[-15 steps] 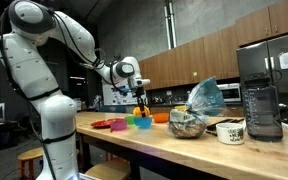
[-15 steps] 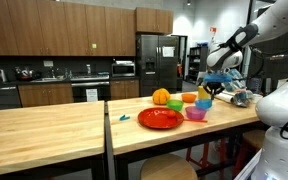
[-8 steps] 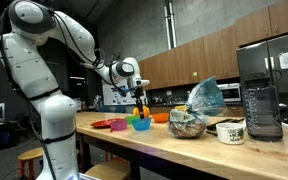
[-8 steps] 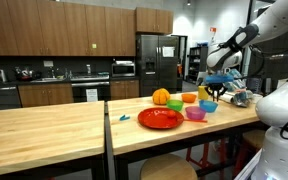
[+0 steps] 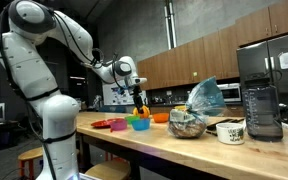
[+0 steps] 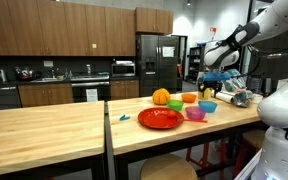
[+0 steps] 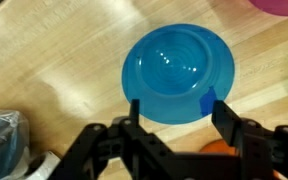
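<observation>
In the wrist view a blue bowl (image 7: 179, 72) sits upright on the wooden counter, right under my gripper (image 7: 179, 108). The jaws stand apart with nothing between them; the near rim of the bowl shows in the gap and one fingertip (image 7: 225, 104) overlaps its edge. In both exterior views the gripper (image 6: 208, 87) (image 5: 139, 97) hangs a little above the blue bowl (image 6: 208, 106) at the end of a cluster of coloured dishes.
A pink bowl (image 6: 195, 114), green bowl (image 6: 175, 104), orange bowl (image 6: 189, 98), orange round thing (image 6: 161, 97) and red plate (image 6: 160, 118) stand beside it. A filled plastic bag, mug (image 5: 230, 131) and water bottle lie further along the counter.
The jaws have gone from shut to open. The gripper has risen slightly above the blue bowl, which stays on the counter.
</observation>
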{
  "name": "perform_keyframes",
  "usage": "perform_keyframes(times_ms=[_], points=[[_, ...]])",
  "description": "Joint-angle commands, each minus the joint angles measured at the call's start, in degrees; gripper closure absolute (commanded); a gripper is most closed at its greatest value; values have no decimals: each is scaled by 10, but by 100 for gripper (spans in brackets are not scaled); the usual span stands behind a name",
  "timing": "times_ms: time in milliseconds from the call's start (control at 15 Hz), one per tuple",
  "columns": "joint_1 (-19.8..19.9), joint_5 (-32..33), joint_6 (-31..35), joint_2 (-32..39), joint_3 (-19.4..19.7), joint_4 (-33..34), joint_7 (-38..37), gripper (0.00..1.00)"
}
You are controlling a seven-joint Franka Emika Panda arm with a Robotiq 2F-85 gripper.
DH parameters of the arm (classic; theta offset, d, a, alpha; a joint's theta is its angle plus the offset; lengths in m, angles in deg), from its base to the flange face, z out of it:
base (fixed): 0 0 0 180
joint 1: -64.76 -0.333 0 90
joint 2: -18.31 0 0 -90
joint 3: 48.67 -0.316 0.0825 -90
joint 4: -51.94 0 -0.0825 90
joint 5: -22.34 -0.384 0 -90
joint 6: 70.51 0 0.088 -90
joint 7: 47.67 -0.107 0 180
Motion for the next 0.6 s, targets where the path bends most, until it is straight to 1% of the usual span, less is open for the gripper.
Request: perform_keyframes(times_ms=[0,267,533], points=[[-31,-26,12,-30,4,-6,73,1],[-63,-55,5,-49,-5,-9,135,0],[-100,-81,-4,-41,-17,-6,187,0]])
